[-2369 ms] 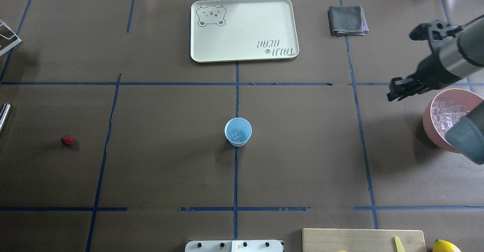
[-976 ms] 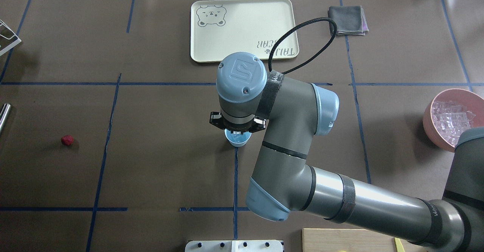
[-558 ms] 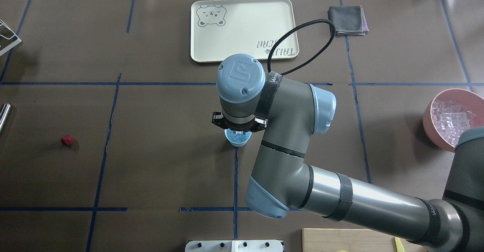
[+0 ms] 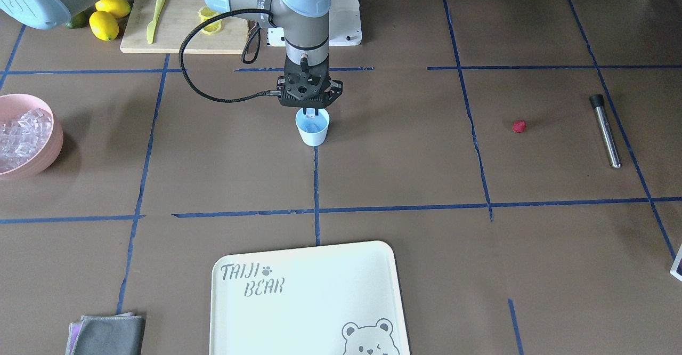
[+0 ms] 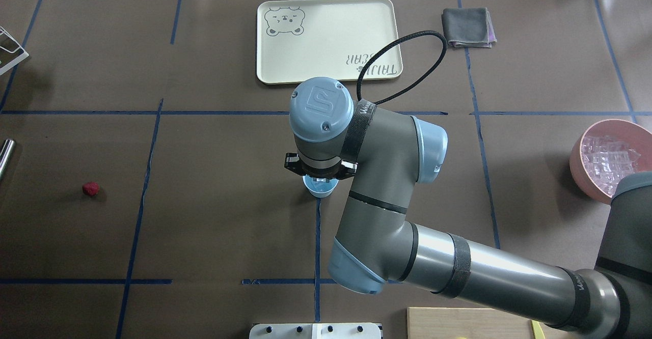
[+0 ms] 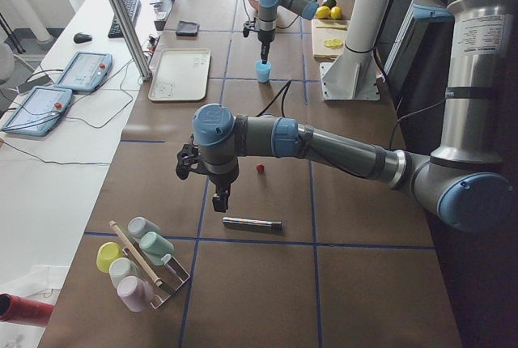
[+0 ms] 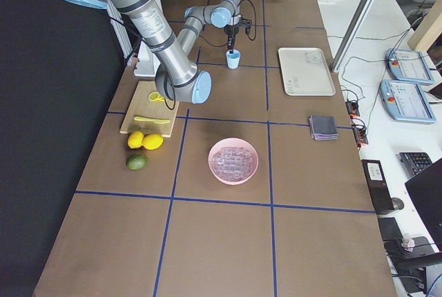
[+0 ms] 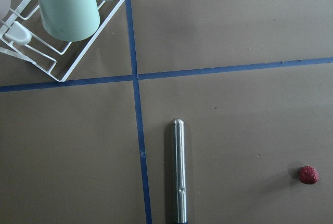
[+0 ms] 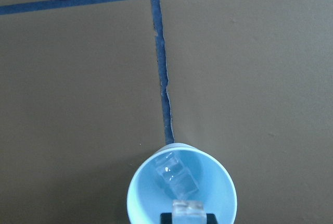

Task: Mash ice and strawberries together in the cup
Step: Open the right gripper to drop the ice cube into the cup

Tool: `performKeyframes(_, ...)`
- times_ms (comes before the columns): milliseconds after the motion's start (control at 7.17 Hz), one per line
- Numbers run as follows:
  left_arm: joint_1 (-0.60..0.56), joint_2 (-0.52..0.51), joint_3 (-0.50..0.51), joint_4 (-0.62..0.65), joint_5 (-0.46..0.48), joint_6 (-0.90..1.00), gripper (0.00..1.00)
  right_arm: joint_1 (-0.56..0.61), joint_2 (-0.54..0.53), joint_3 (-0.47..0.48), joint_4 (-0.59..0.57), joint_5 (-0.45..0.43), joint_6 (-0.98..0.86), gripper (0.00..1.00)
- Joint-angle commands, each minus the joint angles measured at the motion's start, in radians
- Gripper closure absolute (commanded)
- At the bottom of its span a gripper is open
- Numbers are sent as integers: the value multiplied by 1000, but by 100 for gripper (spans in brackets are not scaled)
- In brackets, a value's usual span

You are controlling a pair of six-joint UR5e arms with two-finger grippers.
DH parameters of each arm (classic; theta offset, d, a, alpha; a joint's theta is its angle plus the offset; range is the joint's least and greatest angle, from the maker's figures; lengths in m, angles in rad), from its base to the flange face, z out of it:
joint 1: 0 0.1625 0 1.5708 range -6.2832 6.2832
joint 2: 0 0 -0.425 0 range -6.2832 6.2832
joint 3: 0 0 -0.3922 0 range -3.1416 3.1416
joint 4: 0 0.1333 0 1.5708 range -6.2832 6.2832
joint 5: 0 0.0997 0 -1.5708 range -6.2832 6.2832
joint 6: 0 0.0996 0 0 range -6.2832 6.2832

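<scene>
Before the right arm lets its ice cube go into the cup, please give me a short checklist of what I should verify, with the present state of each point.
1. Cup stands upright on the table: ok.
2. Right claw is above the cup's mouth: ok.
3. Ice cube sits between the claw's tips: ok.
4. Free room beside the other cube inside the cup: ok.
5. Strawberry in the cup: not ok, it lies on the table, apart from the cup.
6. Left claw open or shut: cannot tell.
</scene>
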Motion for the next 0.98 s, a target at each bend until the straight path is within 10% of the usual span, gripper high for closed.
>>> performKeyframes(0, 0, -1, -1, 0, 0, 0, 0, -1, 1, 1, 4, 0, 2, 34)
performKeyframes(279, 0, -1, -1, 0, 0, 0, 0, -1, 1, 7, 4, 0, 2, 2)
performKeyframes(836, 2, -2, -7, -5, 8, 0, 0, 1, 1, 15, 4, 0, 0, 2)
